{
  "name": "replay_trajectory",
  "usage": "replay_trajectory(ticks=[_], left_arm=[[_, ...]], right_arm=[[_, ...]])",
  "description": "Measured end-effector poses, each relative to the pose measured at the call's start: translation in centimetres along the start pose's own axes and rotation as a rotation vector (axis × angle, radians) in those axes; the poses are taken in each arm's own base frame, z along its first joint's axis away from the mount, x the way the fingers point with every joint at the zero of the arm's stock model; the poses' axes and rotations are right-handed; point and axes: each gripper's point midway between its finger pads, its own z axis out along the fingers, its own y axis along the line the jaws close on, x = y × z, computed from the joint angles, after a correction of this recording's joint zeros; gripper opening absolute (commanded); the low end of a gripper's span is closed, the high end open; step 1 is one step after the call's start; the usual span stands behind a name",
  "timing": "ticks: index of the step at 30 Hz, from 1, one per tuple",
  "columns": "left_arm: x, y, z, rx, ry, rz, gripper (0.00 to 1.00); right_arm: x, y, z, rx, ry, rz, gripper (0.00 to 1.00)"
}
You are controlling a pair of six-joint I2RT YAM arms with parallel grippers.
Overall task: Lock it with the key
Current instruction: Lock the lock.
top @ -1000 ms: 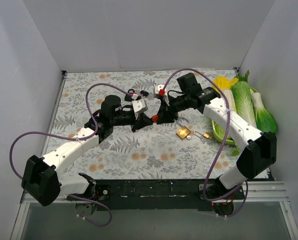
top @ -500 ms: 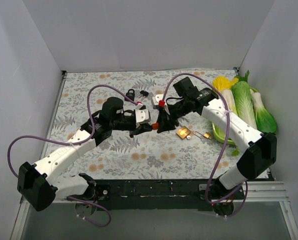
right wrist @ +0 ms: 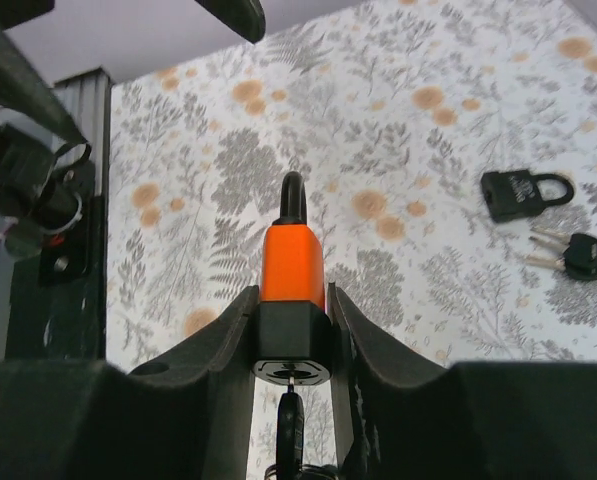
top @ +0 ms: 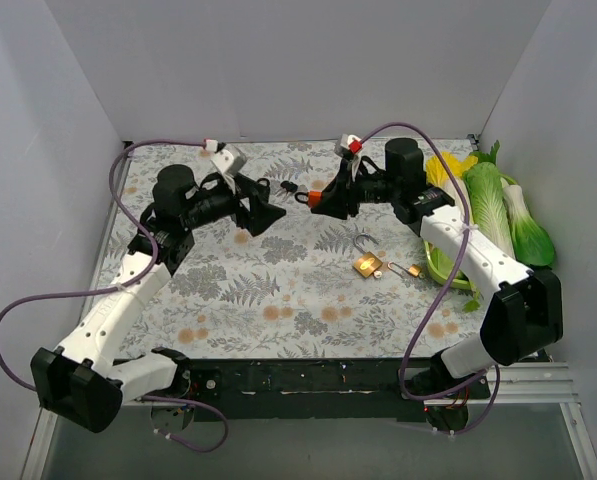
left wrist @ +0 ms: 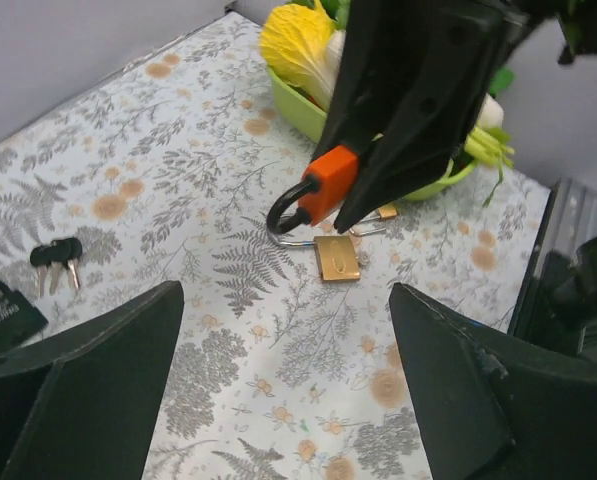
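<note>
My right gripper (right wrist: 292, 300) is shut on an orange padlock (right wrist: 293, 258) with a black shackle and a black base, held above the table. A black-headed key (right wrist: 290, 420) sticks in the keyhole at its base. In the top view that padlock (top: 311, 196) points left from the right gripper (top: 325, 201). To its left my left gripper (top: 261, 213) stands open and apart from the padlock. In the left wrist view the left gripper (left wrist: 283, 290) is wide open with nothing between its fingers, and the orange padlock (left wrist: 328, 184) hangs ahead of it.
A brass padlock (top: 368, 265) and a smaller one (top: 414, 269) lie on the flowered cloth at centre right. A black padlock (top: 262, 186) and black-headed keys (top: 289, 187) lie at the back. A green basket (top: 440, 268) of vegetables stands at the right wall.
The left gripper has opened and drawn back to the left, away from the padlock. The right gripper has carried the orange padlock toward the back of the table.
</note>
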Motion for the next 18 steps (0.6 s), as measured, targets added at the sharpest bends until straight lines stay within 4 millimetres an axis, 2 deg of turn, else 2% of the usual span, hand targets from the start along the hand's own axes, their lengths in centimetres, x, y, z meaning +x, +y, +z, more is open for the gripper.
replay_trajectory(ticks=[2, 4, 8, 14, 18], left_arm=[[-0.7, 1.8, -0.5, -0.062, -0.028, -0.154, 0.94], [-1.6, 3.8, -0.7, -0.106, -0.073, -0.307, 0.97], [-2.6, 7.0, 0.1, -0.154, -0.144, -0.589, 0.98], [-4.2, 8.5, 2.6, -0.136, -0.196, -0.879, 0.98], [-4.9, 7.4, 3.8, -0.099, -0.208, -0.973, 0.98]], right_arm=[[-1.3, -0.6, 0.1, 0.043, -0.056, 0.012, 0.01], [-2.5, -1.2, 0.1, 0.086, -0.114, 0.019, 0.01], [-5.4, -2.2, 0.3, 0.155, -0.227, 0.045, 0.01], [-7.6, -3.8, 0.7, 0.257, -0.33, 0.07, 0.01], [-8.0, -4.0, 1.6, 0.294, -0.352, 0.082, 0.01]])
